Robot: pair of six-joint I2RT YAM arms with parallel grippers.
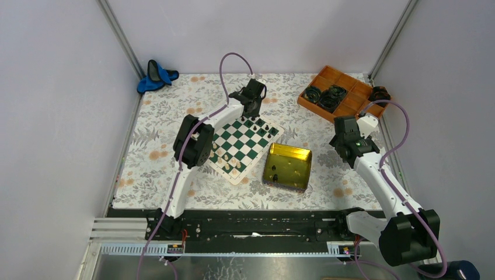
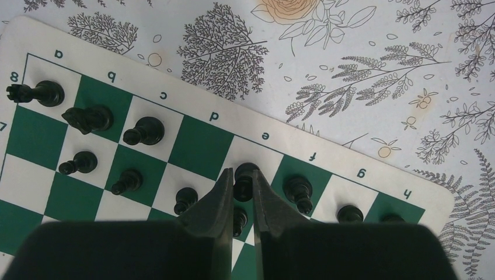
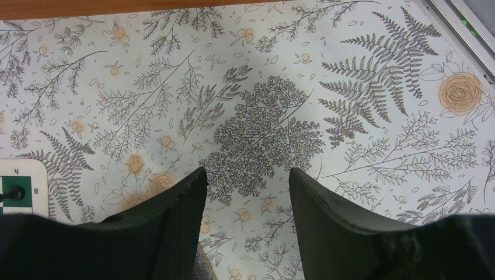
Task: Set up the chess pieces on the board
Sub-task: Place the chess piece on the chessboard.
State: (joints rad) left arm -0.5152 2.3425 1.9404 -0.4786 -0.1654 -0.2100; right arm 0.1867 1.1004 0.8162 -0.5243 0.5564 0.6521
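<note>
The green and white board (image 1: 242,147) lies on the floral cloth, left of centre. Black chess pieces (image 1: 261,124) stand along its far edge and cream ones (image 1: 232,164) along its near edge. My left gripper (image 1: 255,103) hangs over the far edge. In the left wrist view it (image 2: 243,173) is shut on a black chess piece (image 2: 246,178) over the e-file back-row square (image 2: 254,156), with black pieces on the a, b, c and f squares around it. My right gripper (image 3: 247,178) is open over bare cloth, holding nothing; the board's corner (image 3: 20,186) shows at its far left.
A yellow-gold tin tray (image 1: 287,166) with a few small dark pieces sits right of the board. An orange compartment tray (image 1: 340,93) holding black coiled items stands at the back right. A blue object (image 1: 156,76) lies at the back left corner.
</note>
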